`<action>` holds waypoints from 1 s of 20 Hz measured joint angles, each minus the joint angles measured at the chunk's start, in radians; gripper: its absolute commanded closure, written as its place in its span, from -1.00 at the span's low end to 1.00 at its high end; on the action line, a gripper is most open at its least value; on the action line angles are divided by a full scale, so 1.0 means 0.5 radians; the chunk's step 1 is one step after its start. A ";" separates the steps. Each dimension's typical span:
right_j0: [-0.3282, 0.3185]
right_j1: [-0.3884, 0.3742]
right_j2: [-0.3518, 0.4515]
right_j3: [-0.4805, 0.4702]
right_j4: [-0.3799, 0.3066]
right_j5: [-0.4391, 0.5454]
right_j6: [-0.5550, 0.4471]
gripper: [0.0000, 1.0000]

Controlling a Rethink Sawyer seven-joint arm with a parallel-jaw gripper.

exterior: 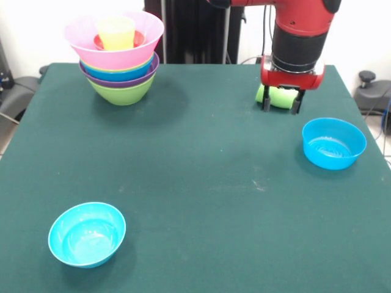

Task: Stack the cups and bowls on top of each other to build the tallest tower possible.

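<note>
The end effector (pixel 281 104), its fingers spread open above the toppled light green cup (pixel 278 96) on the tabletop (pixel 201 171), should close squarely across the cup's middle before lifting.

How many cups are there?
2. The yellow cup stands upright in the pink bowl on top of the tower. The green cup lies on its side below the gripper jaws. Others may hide inside the stack.
</note>
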 measured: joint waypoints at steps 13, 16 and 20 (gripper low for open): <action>0.130 -0.108 -0.094 -0.021 0.127 0.000 0.000 -1.00; 0.165 -0.119 -0.109 -0.047 0.179 0.000 0.000 -1.00; 0.209 -0.106 -0.136 -0.084 0.212 0.000 0.000 -1.00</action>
